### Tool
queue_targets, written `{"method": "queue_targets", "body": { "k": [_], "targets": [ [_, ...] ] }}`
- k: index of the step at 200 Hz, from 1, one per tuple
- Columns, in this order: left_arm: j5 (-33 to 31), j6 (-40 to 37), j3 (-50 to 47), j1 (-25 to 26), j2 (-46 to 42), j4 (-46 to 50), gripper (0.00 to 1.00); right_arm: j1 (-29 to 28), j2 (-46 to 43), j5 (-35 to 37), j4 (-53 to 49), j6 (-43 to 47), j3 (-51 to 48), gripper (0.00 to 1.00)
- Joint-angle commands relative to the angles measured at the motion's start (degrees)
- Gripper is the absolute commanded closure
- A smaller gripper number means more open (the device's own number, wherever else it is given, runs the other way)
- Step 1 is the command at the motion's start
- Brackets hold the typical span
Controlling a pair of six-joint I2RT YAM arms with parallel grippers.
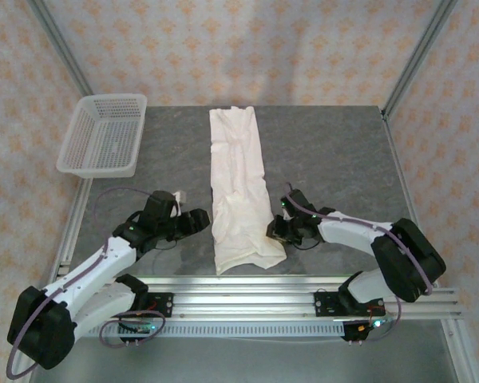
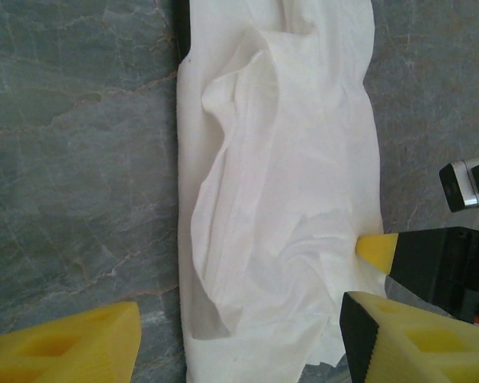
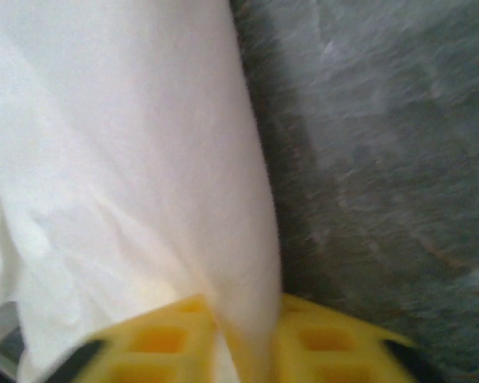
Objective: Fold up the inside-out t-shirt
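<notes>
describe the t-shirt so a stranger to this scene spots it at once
On the grey table, look down the middle: the t-shirt lies there as one long, narrow, wrinkled off-white strip running from the far edge to the near edge. Unlike the white mesh basket at the far left corner, it is soft flat cloth.

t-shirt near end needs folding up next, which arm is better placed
Right, probably: the right gripper pinches the near right edge of the t-shirt, while the left gripper is open beside it, holding nothing.
</notes>
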State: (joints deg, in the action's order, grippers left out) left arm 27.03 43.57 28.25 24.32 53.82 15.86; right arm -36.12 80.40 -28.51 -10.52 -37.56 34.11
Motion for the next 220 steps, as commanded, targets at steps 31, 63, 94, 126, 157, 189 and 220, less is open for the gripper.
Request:
{"method": "queue_targets", "body": {
  "k": [31,63,94,126,157,189,220],
  "targets": [
    [1.3,1.9,-0.1,1.4,4.5,3.4,0.36,-1.0,-8.1,2.6,0.3,-4.8,0.7,1.00],
    [2.7,4.6,0.6,3.4,9.6,-3.2,0.37,-1.0,-7.9,2.5,0.2,-5.5,0.9,1.00],
    [1.1,5.8,2.9,6.8,14.9,-4.4,0.39,-1.0,-6.8,3.2,0.1,-6.0,0.8,1.00],
    [0.3,8.8,2.7,8.7,19.8,-7.0,0.39,-1.0,-6.3,3.3,0.3,-6.5,0.9,1.00],
    [-0.7,10.7,1.7,9.4,21.2,-9.9,0.40,-1.0,-6.6,3.8,-0.6,-6.2,1.1,1.00],
    [0.9,11.5,2.0,10.0,21.9,-12.4,0.48,-1.0,-6.3,4.2,-0.8,-6.1,1.1,1.00],
    [1.8,12.4,1.8,10.2,23.2,-14.4,0.54,-1.0,-5.7,4.1,-0.8,-6.2,1.3,1.00]
  ]
}}
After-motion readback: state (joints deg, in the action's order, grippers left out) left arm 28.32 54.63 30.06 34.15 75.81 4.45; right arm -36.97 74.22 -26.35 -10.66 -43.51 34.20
